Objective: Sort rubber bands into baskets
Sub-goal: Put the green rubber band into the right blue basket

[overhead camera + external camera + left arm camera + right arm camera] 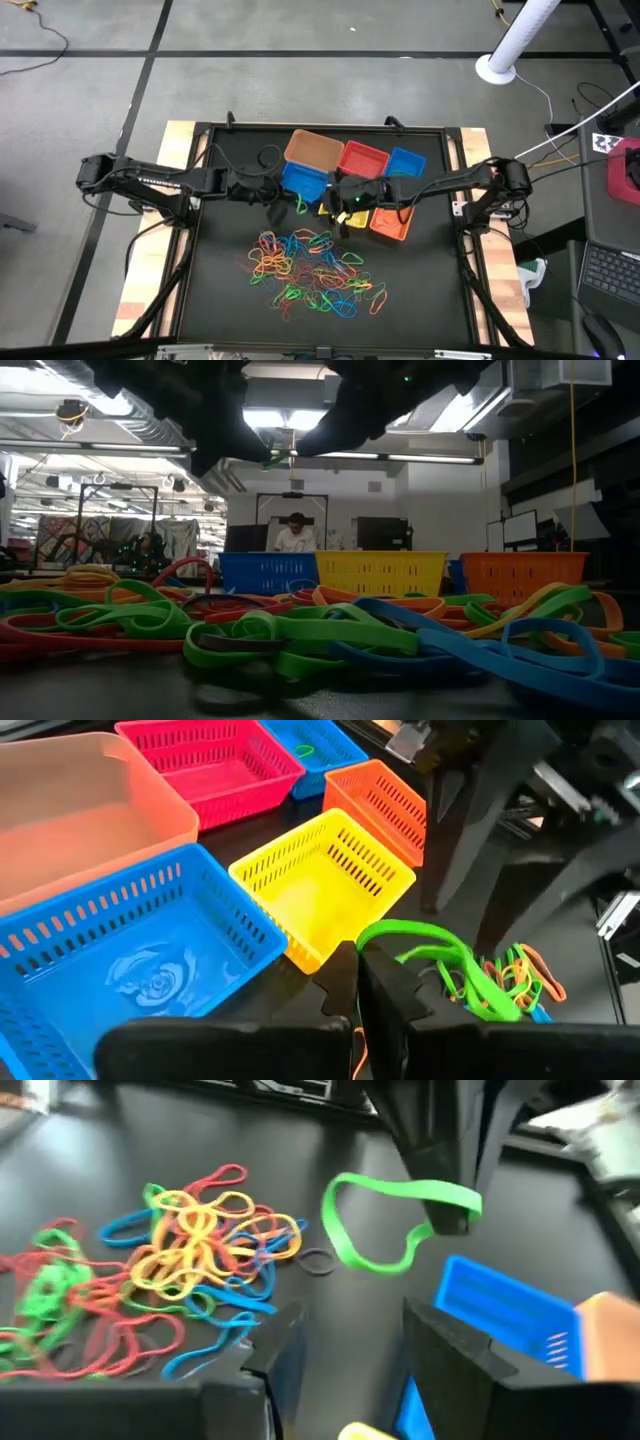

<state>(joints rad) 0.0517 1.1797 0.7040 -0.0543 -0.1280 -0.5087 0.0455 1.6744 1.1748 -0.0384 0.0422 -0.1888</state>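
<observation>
Six baskets stand in a cluster at the far middle of the table: tan-orange (313, 150), red (362, 158), blue (405, 162), blue (303, 181), yellow (320, 890) and orange (392, 223). A pile of rubber bands (310, 272) in red, orange, yellow, green and blue lies on the black mat nearer the front edge. My left gripper (358, 970) is beside the near blue basket, above the mat, and is shut on a green rubber band (385, 1230). My right gripper (350, 1350) is open and empty, facing it over the yellow basket. My left gripper pinches one end of the green rubber band's loop (428, 1230) between its two fingertips. The fingers come in at a strong slant, more from the side than from above. The rest of the loop (470, 975) hangs slack out to one side of the fingers, clear of the mat.
The far blue basket holds a green band (305, 750). A single dark band (318, 1262) lies on the mat between the pile and the baskets. Bare mat lies to the left and right of the pile. A person (295, 535) is in the room beyond the table.
</observation>
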